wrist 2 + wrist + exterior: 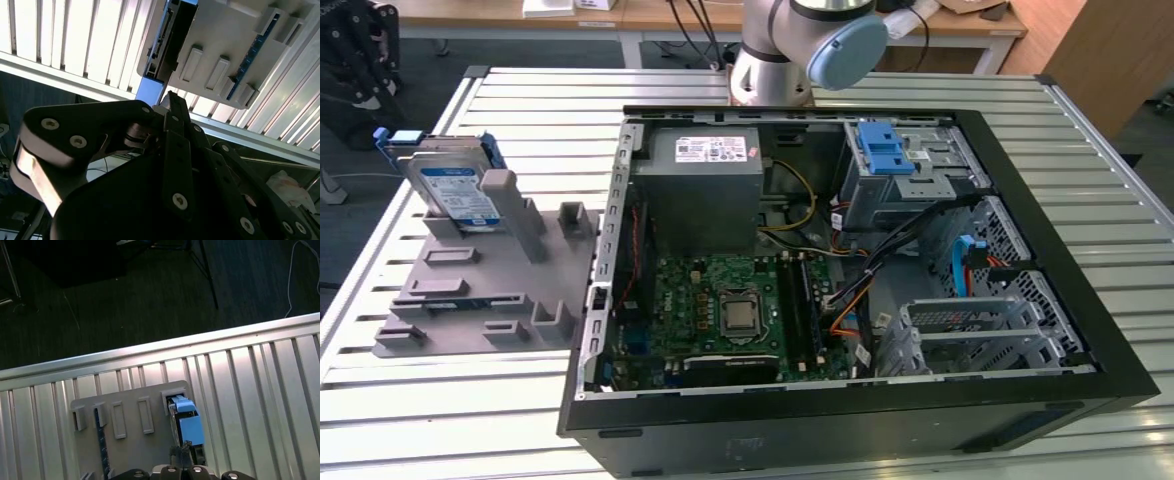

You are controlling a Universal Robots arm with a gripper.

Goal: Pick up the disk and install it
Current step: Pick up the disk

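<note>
You were at the pick-up step: your gripper [184,450], open or closed I couldn't tell, hung above the disk [458,195], which stood upright in the grey holder [467,290] at the exterior view's left of the case [854,430], and a grasp would have needed squaring to its thin top edge.

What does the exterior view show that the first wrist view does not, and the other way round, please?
The exterior view brings the open computer case, its motherboard, the power supply and the arm's base. The first wrist view brings the dark floor beyond the slatted table. Both share that table and the disk standing on edge in the grey holder.
</note>
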